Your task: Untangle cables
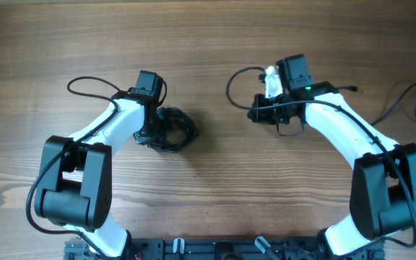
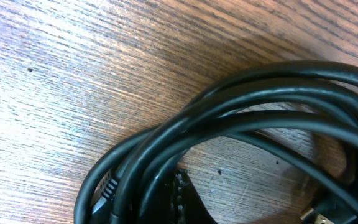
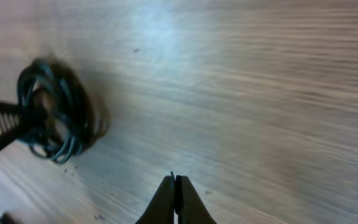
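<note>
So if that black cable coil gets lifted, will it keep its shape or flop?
Probably floppy: the cable coil is loose loops of thin cord, so lifted parts would likely sag. It looks light, so a push would probably slide the whole bundle over the smooth wooden table, not roll it. Overlapping strands may snag.

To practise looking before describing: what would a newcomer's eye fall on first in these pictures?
First comes the knotted coil of thin black cables, lying left of centre on the brown wooden table, with the left claw at its left edge. Next is the right claw, shut and empty, standing apart to the right of the coil and pointing towards it.
</note>
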